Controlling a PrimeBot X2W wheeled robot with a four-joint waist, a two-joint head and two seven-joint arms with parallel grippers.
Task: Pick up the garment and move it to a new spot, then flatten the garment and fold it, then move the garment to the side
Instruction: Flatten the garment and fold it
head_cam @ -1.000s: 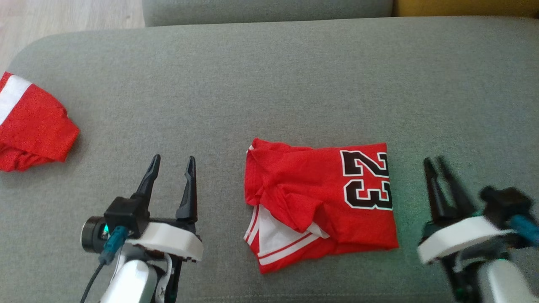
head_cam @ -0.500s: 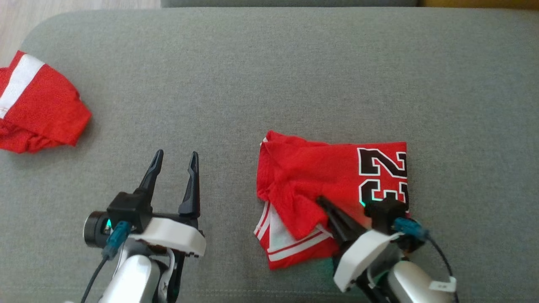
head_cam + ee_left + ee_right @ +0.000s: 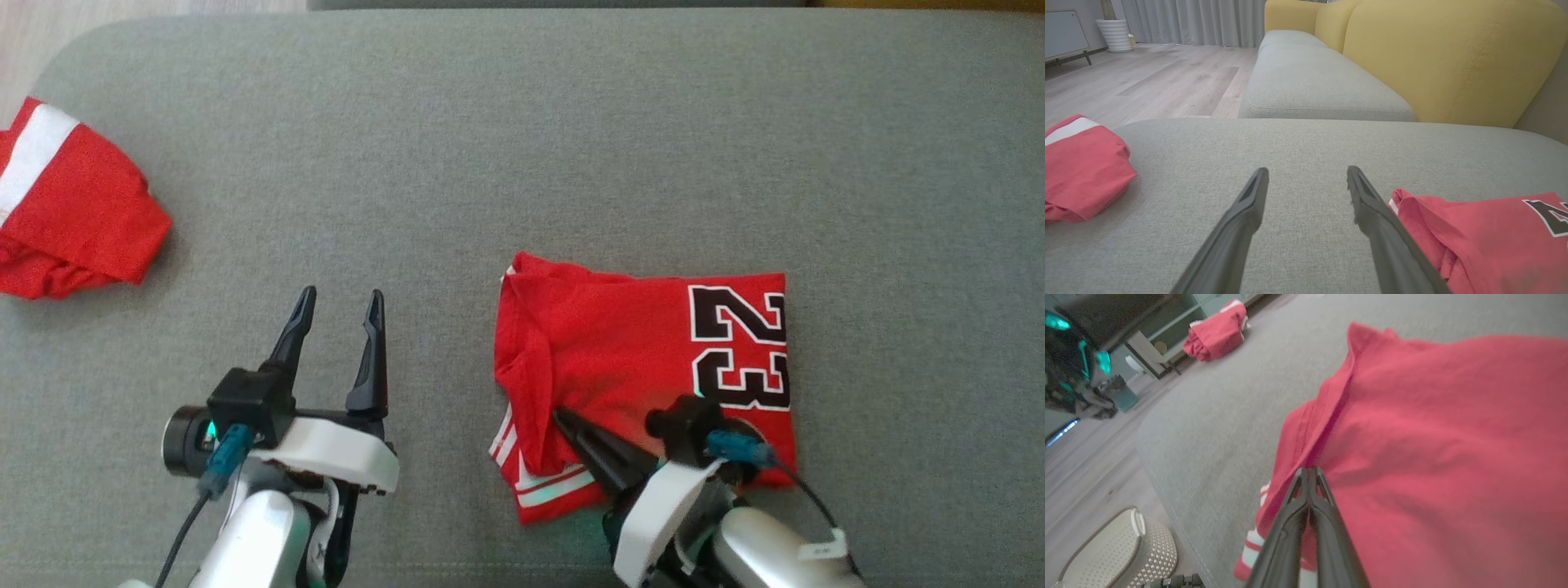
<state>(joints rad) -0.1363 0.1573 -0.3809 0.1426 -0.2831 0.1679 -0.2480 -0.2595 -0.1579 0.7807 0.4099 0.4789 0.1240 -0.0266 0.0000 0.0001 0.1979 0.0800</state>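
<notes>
Head view: folded jersey lies on the grey seat cushion, centre-right, long axis running left-right. The "23" end is towards the robot's right, the loose flap end towards its left. Right gripper comes in from the near edge. Its jaws are pressed together and the tips touch the jersey at the lower-left flap, by the white-striped hem. Left gripper sits on bare cushion with jaws spread wide and nothing between them. The jersey is off to its right, apart from it. A second red garment is bunched at the far left, well apart.

Left wrist view: left gripper fingers are spread, with only cushion between them. The jersey's flap edge is just beyond the right-hand finger. The other garment is at the left, with the yellow backrest behind.

Right wrist view: right gripper fingers are closed tip to tip. The tips are parked at the crease where the top layer folds over. I can't tell whether any cloth is caught between them. A woven basket stands on the floor below the cushion edge.

My read is that the right arm owns the next move. It is already on the flap, so any smoothing stroke would run along the long axis from there. The left would have to cross to its right to help.
</notes>
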